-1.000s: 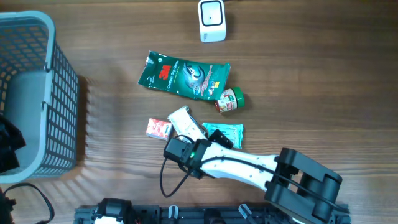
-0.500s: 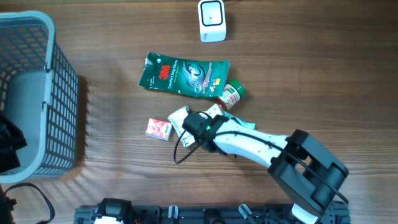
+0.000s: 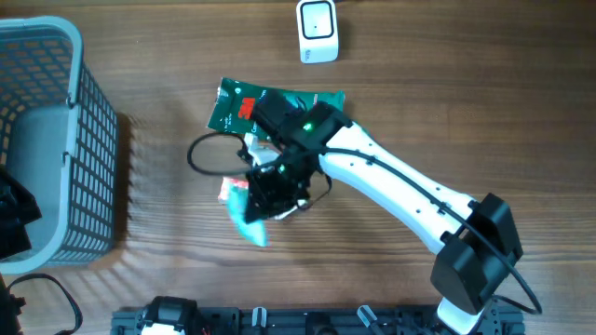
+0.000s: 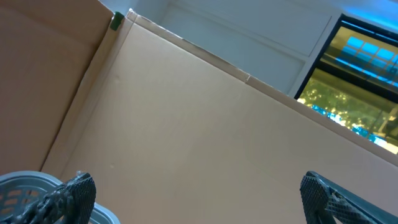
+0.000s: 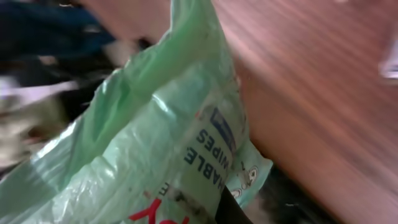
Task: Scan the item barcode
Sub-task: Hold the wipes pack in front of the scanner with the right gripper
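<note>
At the far left, by the grey basket (image 3: pixel 88 140), the left gripper (image 4: pixel 199 202) stands wide and empty. Left of centre over the bench (image 3: pixel 466 112), the mint-green wipes pack (image 3: pixel 248 223) hangs from the right gripper (image 3: pixel 268 197), which is closed on one end of it. It looks light, limp and slick, so a sealed edge seems the best hold, though film may crease. The blurred wrist view shows print but no barcode, and the fingers are hidden. The scanner (image 3: pixel 318 31) sits farther right, well apart.
</note>
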Available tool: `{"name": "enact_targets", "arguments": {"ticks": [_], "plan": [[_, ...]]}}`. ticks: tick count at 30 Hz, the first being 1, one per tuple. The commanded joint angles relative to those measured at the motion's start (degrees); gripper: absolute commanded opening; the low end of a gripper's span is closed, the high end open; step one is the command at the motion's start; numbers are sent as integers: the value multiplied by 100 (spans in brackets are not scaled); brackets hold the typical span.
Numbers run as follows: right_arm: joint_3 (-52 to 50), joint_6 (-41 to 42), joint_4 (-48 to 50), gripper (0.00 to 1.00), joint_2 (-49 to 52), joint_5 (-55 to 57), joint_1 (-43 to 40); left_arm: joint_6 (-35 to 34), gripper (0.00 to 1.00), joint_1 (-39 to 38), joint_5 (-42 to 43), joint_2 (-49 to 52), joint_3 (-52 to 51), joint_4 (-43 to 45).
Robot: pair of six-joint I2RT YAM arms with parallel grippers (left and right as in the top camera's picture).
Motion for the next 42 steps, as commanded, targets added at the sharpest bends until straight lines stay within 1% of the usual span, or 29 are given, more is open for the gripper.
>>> {"name": "enact_targets", "arguments": {"ticks": [1, 2, 3, 6, 7, 12, 13, 15, 17, 18, 19, 21, 23, 26, 29, 32, 36, 38, 41, 42], "plan": [[98, 1193, 837, 4, -129, -2479, -55, -48, 100, 31, 28, 15, -4, 9], [98, 1088, 1156, 4, -129, -2743, -66, -48, 100, 31, 28, 15, -4, 9], [98, 809, 1447, 4, -129, -2870, -101, -48, 100, 31, 28, 15, -4, 9], [98, 553, 1591, 4, -129, -2885, -522, -50, 100, 31, 31, 15, -4, 11], [98, 420, 1611, 4, -129, -2896, -800, -48, 100, 31, 31, 15, -4, 11], [-326, 422, 1838, 4, -81, -3077, -2144, -50, 100, 31, 31, 15, -4, 9], [-503, 422, 2011, 4, -70, -3112, -2317, -48, 100, 31, 28, 15, -4, 7], [-951, 452, 2667, 4, -50, -3270, -2603, -48, 100, 31, 28, 15, -4, -7], [-1370, 804, 3329, 4, -50, -2911, -2793, -50, 100, 31, 28, 15, -4, -9], [-1473, 992, 3340, 4, -50, -2817, -2839, -48, 100, 31, 28, 15, -4, -9], [-1513, 890, 3351, 5, -50, -3154, -2841, -48, 100, 31, 28, 15, -4, -9], [-1510, 216, 3733, 4, -52, -4511, -2793, -48, 100, 31, 28, 15, -4, -11], [-1510, 184, 3746, 4, -63, -4507, -2789, -50, 100, 31, 28, 15, -4, -7], [-1510, -254, 3748, 4, -63, -4505, -2782, -2, 100, 31, -4, 17, -4, 181], [-1510, -542, 3744, 4, -63, -4507, -2785, -4, 100, 31, -289, -46, -4, 216], [-1513, -844, 3453, 4, -63, -4505, -2789, -11, 100, 31, -76, -562, -42, 37], [-1521, -929, 3449, 4, -63, -4446, -2800, -11, 100, 33, -31, -1882, -393, 214], [-1521, -929, 3447, 4, -63, -4444, -2800, -11, 100, 31, 201, -2564, -584, 306], [-1521, -920, 3447, 4, -63, -4444, -2800, -9, 100, 31, 791, -3604, -940, 549], [-1521, -918, 3449, 4, -63, -4413, -2800, -9, 100, 31, 887, -3805, -1019, 605]]}}
